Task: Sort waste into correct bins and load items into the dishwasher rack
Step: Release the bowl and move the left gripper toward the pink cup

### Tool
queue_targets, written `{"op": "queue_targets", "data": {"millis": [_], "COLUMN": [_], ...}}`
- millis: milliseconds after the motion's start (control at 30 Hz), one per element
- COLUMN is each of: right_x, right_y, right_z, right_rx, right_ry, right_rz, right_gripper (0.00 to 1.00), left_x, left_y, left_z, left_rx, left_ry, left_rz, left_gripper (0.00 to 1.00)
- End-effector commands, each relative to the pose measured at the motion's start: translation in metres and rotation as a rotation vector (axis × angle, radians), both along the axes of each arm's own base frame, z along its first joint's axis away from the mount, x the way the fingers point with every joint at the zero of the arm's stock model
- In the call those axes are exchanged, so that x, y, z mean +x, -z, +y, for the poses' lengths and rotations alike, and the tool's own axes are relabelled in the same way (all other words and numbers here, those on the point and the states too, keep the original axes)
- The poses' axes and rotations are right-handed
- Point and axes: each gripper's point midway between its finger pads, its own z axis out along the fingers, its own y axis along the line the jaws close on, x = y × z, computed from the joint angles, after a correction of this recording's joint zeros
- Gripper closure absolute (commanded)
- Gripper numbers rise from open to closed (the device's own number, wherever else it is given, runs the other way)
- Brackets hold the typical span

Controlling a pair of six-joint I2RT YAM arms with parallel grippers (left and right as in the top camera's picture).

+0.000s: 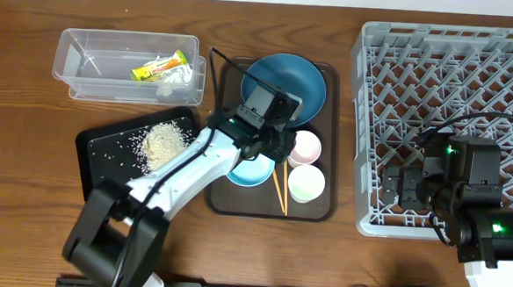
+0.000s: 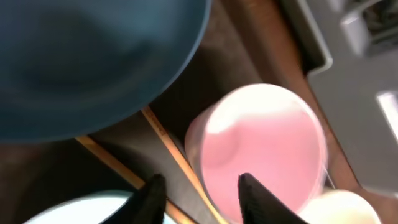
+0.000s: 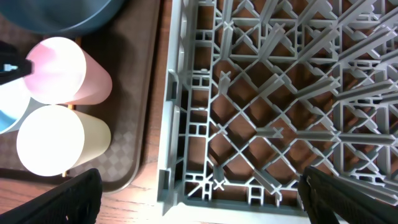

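Poised with left end effector [image 2: 200, 190] narrowly parted over thin wooden chopstick [image 2: 163, 140], beside smooth round pink cup [image 2: 261, 149]. Hovering right end effector [image 3: 202, 194], spread wide, above grey plastic lattice rack [image 3: 280, 93].

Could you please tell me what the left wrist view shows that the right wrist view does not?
Only the left wrist view shows the two wooden chopsticks lying on the brown tray. Only the right wrist view shows the peg lattice of the dishwasher rack clearly, and the whole pale green cup. Both show the pink cup and part of the dark-blue bowl.
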Motion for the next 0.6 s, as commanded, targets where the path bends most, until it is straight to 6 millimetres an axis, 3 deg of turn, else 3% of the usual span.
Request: {"op": "queue_targets", "data": {"millis": [0, 67, 167, 433, 567], "right_x": [0.002, 0.002, 0.002, 0.002, 0.003], "right_y": [-0.009, -0.009, -0.009, -0.01, -0.01], "right_z": [0.001, 0.001, 0.001, 0.001, -0.001], "right_rx": [-0.001, -0.001, -0.001, -0.001, -0.011], "right_ry": [-0.004, -0.004, -0.004, -0.004, 0.002], "right_rz": [-0.027, -0.027, -0.027, -0.027, -0.031], "right_gripper": [0.01, 0.01, 0.01, 0.01, 0.01], "left_x": [0.005, 0.008, 0.012, 0.016, 0.023], "left_y": [0.008, 0.011, 0.009, 0.005, -0.01], "left_z": [-0.004, -0.005, -0.008, -0.01, -0.006], "left_rx": [0.004, 0.002, -0.01, -0.04, -0.083], "left_ry": [-0.002, -0.002, -0.003, -0.057, -0.106], "left_rz": [0.003, 0.001, -0.017, -0.004, -0.015], "left_gripper": [0.68, 0.79, 0.88, 0.94, 0.94]}}
